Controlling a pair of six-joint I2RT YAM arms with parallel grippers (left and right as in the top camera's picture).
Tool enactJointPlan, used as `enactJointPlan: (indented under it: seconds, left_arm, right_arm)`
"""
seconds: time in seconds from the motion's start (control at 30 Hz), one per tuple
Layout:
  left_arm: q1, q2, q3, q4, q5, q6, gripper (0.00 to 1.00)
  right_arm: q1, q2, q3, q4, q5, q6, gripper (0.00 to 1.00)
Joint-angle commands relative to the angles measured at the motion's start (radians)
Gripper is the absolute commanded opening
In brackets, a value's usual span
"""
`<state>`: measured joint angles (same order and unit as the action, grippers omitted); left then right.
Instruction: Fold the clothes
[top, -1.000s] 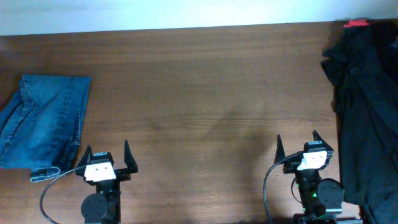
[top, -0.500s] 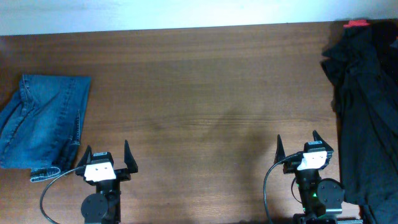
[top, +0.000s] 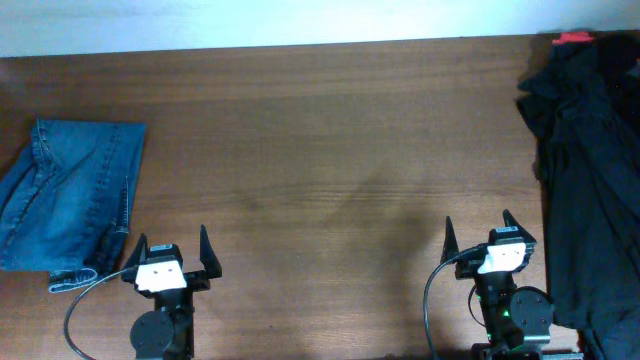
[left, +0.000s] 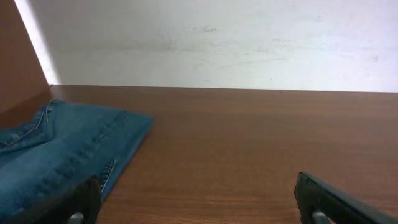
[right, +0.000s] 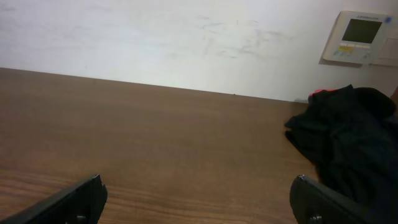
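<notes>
The black T-shirt (top: 590, 170) lies crumpled in a heap along the right edge of the table; it also shows at the right of the right wrist view (right: 348, 146). No logo shows. My left gripper (top: 170, 243) is open and empty at the front left, also seen in the left wrist view (left: 196, 196). My right gripper (top: 478, 228) is open and empty at the front right, just left of the shirt, also seen in the right wrist view (right: 199, 196).
Folded blue denim jeans (top: 65, 200) lie at the left edge of the brown wooden table (top: 330, 150); they show in the left wrist view (left: 56, 149). A red item (top: 573, 38) sits behind the shirt. A white wall panel (right: 360, 37) hangs on the back wall.
</notes>
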<state>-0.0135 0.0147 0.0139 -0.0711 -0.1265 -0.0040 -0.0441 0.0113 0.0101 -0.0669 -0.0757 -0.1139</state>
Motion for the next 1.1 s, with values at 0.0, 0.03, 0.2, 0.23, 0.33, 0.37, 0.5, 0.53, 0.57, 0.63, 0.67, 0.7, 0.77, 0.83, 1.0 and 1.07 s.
enactJointPlan:
  seconds: [0.0,0.03,0.2,0.23,0.33,0.37,0.5,0.53,0.57,0.63,0.67,0.7,0.77,0.83,1.0,1.07]
  left_arm:
    - [0.005,-0.008,-0.005,-0.002,0.015,0.001,0.99]
    - [0.005,-0.008,-0.005,-0.002,0.015,0.000,0.99]
    - [0.005,-0.008,-0.005,-0.001,0.032,-0.011,0.99]
    - [0.005,-0.008,-0.003,-0.001,0.052,-0.011,0.99]
    - [0.005,-0.008,0.019,-0.002,0.087,-0.011,0.99]
    - [0.005,-0.008,0.031,-0.004,0.087,-0.011,0.99]
    - [0.005,0.016,0.111,-0.054,0.087,-0.011,0.99]
    - [0.005,0.030,0.136,-0.068,0.086,-0.011,0.99]
    - [0.005,0.040,0.154,-0.077,0.086,-0.011,0.99]
    - [0.005,0.090,0.219,-0.097,0.086,-0.011,0.99]
    - [0.005,0.126,0.256,-0.100,0.086,-0.011,0.99]
    - [0.005,0.167,0.292,-0.100,0.086,-0.011,0.99]
    - [0.005,0.251,0.360,-0.107,0.086,-0.011,0.99]
    - [0.005,0.363,0.450,-0.141,0.086,-0.010,0.99]
    - [0.005,0.663,0.700,-0.303,0.087,-0.010,0.99]
    - [0.005,0.790,0.823,-0.412,0.087,-0.010,0.99]
  right_arm:
    - [0.006,-0.004,-0.005,-0.005,0.005,0.000,0.99]
    - [0.006,-0.004,-0.005,-0.004,0.005,0.028,0.99]
    - [0.006,-0.004,-0.004,-0.004,0.005,0.136,0.99]
    - [0.006,-0.004,0.002,-0.005,0.005,0.156,0.99]
    - [0.006,-0.004,0.042,-0.005,0.002,0.157,0.99]
    - [0.006,-0.002,0.054,-0.006,0.002,0.156,0.99]
    - [0.005,0.041,0.137,-0.026,0.010,0.156,0.98]
    - [0.004,0.069,0.167,-0.032,0.010,0.156,0.99]
    - [0.004,0.087,0.183,-0.033,0.010,0.156,0.99]
    - [0.004,0.154,0.238,-0.036,0.010,0.156,0.99]
    - [0.004,0.210,0.280,-0.042,0.010,0.156,0.99]
    - [0.004,0.258,0.319,-0.055,0.010,0.156,0.99]
    - [0.003,0.372,0.412,-0.093,0.010,0.156,0.99]
    - [0.003,0.500,0.518,-0.137,0.009,0.156,0.99]
    - [0.003,0.846,0.851,-0.348,0.009,0.155,0.99]
    - [0.003,1.005,1.032,-0.498,0.008,0.133,0.99]
